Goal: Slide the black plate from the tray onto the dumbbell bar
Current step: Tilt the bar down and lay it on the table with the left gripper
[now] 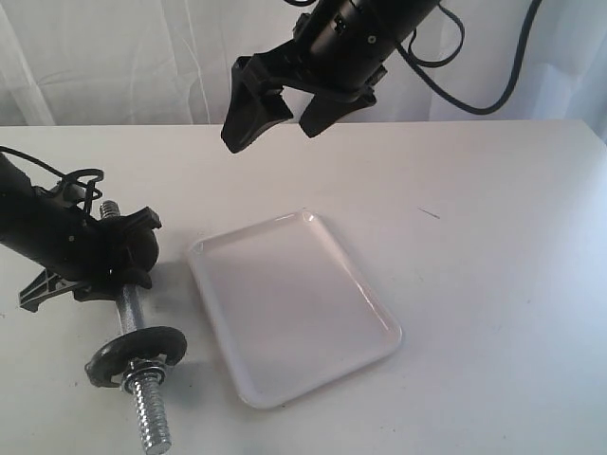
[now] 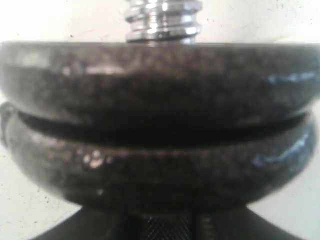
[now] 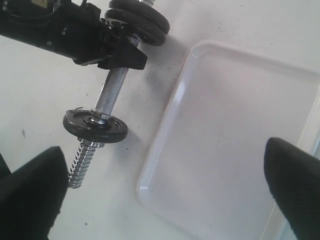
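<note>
We find the small round matte-black weight plate (image 1: 137,351) threaded on the long chrome dumbbell bar (image 1: 126,308). It is off the glossy white rectangular tray (image 1: 294,303) and sits just left of the tray's near left corner. The bar passes through the plate's centre hole, and its coarse threaded end (image 1: 152,417) projects beyond the plate, forward of the tray's near edge. The bar lies on the white table (image 1: 493,209), roughly parallel to the tray's left long rim, near it but apart from it. The left gripper (image 1: 128,254) is clamped on the bar's middle section, left of the tray's far left corner, and it covers that part of the shaft. Beyond this gripper, on the bar end farthest from the plate, two matching black discs (image 3: 137,22) sit pressed together. In the left wrist view these discs fill almost the whole frame, so that only a short threaded stub (image 2: 162,20) shows past them. In the exterior view we cannot make them out clearly behind the left gripper. The right gripper (image 1: 272,133) hangs raised above the table over the tray's far side, its black fingers (image 1: 248,109) spread wide and grasping nothing. Black cables (image 1: 474,100) loop behind this arm. A white curtain (image 1: 114,57) closes the scene beyond the tray's far edge. A small dark mark (image 1: 430,212) lies on the table right of the tray's far corner.
</note>
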You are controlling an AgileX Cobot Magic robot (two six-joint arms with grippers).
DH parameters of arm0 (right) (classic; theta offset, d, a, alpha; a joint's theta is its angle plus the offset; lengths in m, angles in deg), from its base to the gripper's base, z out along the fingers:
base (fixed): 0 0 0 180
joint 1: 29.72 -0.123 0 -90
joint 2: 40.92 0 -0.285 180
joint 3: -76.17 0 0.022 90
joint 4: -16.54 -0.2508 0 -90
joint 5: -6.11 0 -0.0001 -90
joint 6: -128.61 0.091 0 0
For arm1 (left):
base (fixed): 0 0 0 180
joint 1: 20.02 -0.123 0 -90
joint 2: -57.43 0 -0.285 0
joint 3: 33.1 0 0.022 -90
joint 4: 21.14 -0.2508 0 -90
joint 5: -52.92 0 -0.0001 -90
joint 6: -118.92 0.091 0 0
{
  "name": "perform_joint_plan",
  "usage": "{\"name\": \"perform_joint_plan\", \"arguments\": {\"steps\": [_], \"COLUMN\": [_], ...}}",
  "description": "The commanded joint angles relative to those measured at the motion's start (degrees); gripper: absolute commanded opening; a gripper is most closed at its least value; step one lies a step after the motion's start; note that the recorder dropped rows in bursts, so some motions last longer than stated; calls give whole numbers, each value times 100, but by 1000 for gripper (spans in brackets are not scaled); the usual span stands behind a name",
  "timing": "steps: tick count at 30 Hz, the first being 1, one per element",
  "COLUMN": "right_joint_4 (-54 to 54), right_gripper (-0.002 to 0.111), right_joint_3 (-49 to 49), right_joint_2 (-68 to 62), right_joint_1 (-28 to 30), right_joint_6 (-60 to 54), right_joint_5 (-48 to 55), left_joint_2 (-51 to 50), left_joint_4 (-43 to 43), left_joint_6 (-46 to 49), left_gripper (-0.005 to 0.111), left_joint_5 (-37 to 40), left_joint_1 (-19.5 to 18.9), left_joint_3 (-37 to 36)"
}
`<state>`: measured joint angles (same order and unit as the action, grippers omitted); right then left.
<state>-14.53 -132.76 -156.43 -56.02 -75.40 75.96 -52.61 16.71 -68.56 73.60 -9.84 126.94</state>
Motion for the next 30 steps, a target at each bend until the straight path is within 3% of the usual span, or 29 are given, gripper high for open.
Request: {"name": "perform_joint_plan", "arguments": {"steps": [1, 30], "right_joint_4": [4, 4], "right_gripper": [105, 105], "right_joint_3": [-57, -57], "right_joint_2": [73, 73], "right_joint_1": [63, 63], "right_joint_6": [12, 12], "right_joint_5": [11, 11], "left_joint_2": [227, 227], "left_joint_4": [276, 275], "left_joint_6": [22, 22], "left_gripper": [0, 0], "left_joint_5": [-54, 33], "left_joint_1": [21, 21], "left_joint_3": [153, 153]}}
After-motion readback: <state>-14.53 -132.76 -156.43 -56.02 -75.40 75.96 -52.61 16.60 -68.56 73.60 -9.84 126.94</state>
